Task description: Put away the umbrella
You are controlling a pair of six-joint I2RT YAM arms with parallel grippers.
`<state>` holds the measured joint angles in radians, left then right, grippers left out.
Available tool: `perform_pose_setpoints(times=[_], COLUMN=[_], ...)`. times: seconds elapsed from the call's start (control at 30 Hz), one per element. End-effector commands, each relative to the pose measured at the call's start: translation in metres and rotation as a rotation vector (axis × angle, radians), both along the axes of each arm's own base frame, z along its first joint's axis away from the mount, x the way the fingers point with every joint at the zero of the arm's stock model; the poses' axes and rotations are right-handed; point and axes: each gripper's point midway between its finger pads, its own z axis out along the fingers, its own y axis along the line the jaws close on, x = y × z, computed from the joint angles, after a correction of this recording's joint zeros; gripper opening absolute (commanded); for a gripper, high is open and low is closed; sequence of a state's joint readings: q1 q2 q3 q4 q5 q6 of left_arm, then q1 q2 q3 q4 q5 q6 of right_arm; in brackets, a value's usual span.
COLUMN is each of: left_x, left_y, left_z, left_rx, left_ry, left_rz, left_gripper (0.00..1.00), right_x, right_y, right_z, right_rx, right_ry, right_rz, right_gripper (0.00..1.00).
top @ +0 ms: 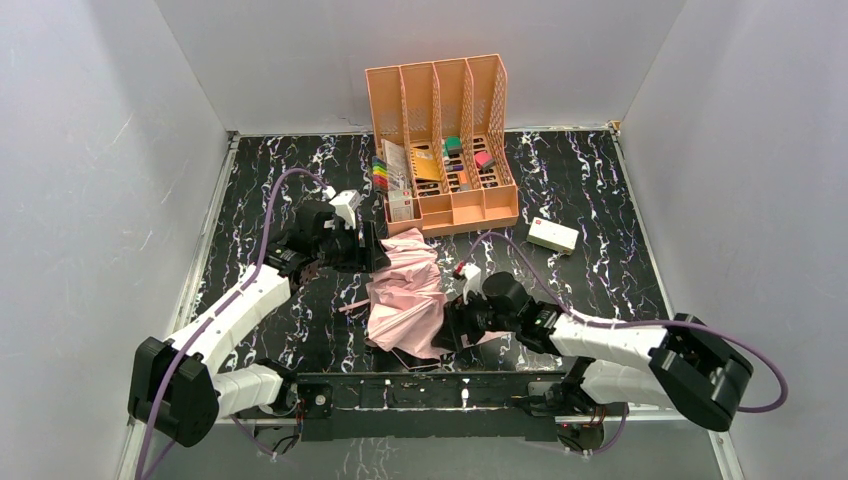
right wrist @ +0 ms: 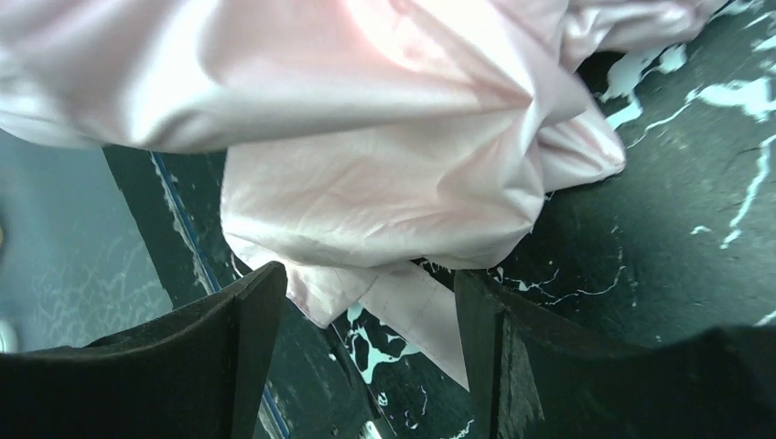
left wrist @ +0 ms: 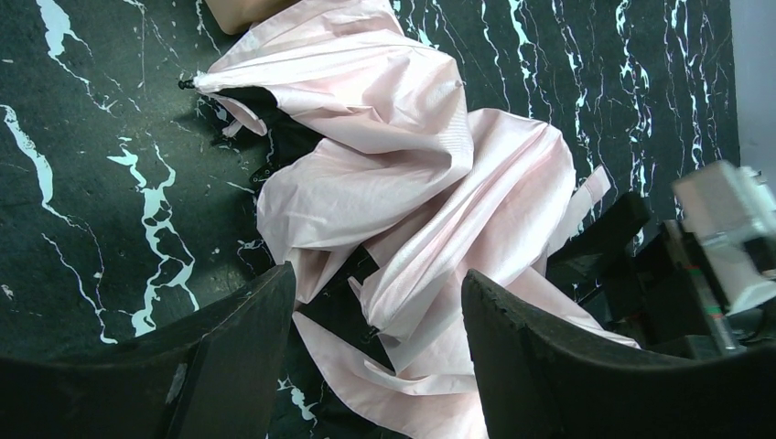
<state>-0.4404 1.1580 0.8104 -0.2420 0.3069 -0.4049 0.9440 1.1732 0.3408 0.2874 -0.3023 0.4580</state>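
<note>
Tagging umbrella [top: 405, 295] as collapsed but not bundled, lying loose on the black marbled surface [top: 600, 290] just in front of the orange organiser [top: 480, 100]. Cannot tell whether the fabric's nearest edge touches the organiser's front lip. Seeing mostly the pale pink side up, crumpled in broad folds. Catching the black side peeking out underneath in the left wrist view, plus one thin rib tip [left wrist: 188, 84] poking past the fabric at the end close to the organiser.

Placing left gripper [top: 372, 252] just in front of the organiser's left front corner, over the umbrella end nearest the organiser. Marking its fingers [left wrist: 247, 320] as spread and released, with pink fabric showing between and below them and nothing clamped.

Placing right gripper [top: 445, 325] well in front of the organiser, at the right of the umbrella end farthest from it. Marking those fingers [right wrist: 512, 320] as also apart and released, with a loose pink hem lying in the gap, not pinched.

Logging small white box [top: 553, 235] on the surface just off the organiser's right front corner, apart from it. Noting small coloured items in the organiser's low front trays, with tall slots behind. Noting purple cables [top: 270, 215] running along both arms.
</note>
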Motion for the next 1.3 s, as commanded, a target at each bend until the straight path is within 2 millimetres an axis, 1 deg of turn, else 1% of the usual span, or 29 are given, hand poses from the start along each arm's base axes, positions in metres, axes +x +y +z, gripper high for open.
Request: perform_pose_setpoints(times=[0.0,0.1,0.2,0.3,0.4,0.47,0.63,0.77,0.83,0.9,0.97,1.03,1.1,1.17,1.27], left_x=[-0.004,-0.009,-0.013,-0.016,-0.017,-0.017,-0.017,-0.015,-0.013,-0.01,-0.007,-0.004,-0.001,0.001,0.003], left_y=[-0.004,-0.005,-0.003,0.0,0.001,0.0,-0.002,-0.004,-0.003,-0.002,0.0,-0.001,-0.003,-0.006,-0.01], left_z=[0.006,0.017,0.026,0.031,0.031,0.03,0.027,0.026,0.026,0.027,0.027,0.028,0.027,0.026,0.023], left_rx=[-0.025,-0.041,-0.035,-0.024,-0.02,-0.023,-0.038,-0.042,-0.04,-0.032,-0.026,-0.03,-0.036,-0.045,-0.056], left_ry=[0.006,-0.025,-0.055,-0.074,-0.072,-0.067,-0.059,-0.057,-0.061,-0.068,-0.078,-0.083,-0.081,-0.076,-0.067], left_rz=[-0.024,-0.056,-0.076,-0.083,-0.086,-0.084,-0.078,-0.082,-0.076,-0.063,-0.046,-0.038,-0.036,-0.041,-0.052], left_gripper=[0.65,0.68,0.74,0.77,0.77,0.77,0.76,0.75,0.75,0.75,0.75,0.75,0.75,0.75,0.74], right_x=[0.024,0.033,0.031,0.019,0.007,0.004,0.008,0.008,0.005,0.002,0.0,-0.002,-0.004,-0.005,0.0], right_y=[0.002,-0.01,-0.012,-0.005,0.005,0.01,0.019,0.034,0.041,0.044,0.044,0.042,0.041,0.042,0.045], right_z=[0.032,0.036,0.04,0.038,0.033,0.031,0.024,0.03,0.039,0.045,0.05,0.06,0.074,0.091,0.112], right_rx=[0.047,0.01,0.009,0.024,0.052,0.076,0.131,0.197,0.239,0.256,0.26,0.273,0.3,0.33,0.365], right_ry=[-0.05,-0.051,-0.043,0.001,0.043,0.057,0.046,0.047,0.06,0.073,0.078,0.079,0.072,0.063,0.051], right_rz=[-0.148,-0.244,-0.246,-0.178,-0.097,-0.068,-0.074,-0.03,0.004,0.023,0.03,0.03,0.036,0.04,0.025], right_gripper=[0.77,0.78,0.78,0.78,0.79,0.79,0.79,0.77,0.73,0.63,0.54,0.46,0.39,0.35,0.24])
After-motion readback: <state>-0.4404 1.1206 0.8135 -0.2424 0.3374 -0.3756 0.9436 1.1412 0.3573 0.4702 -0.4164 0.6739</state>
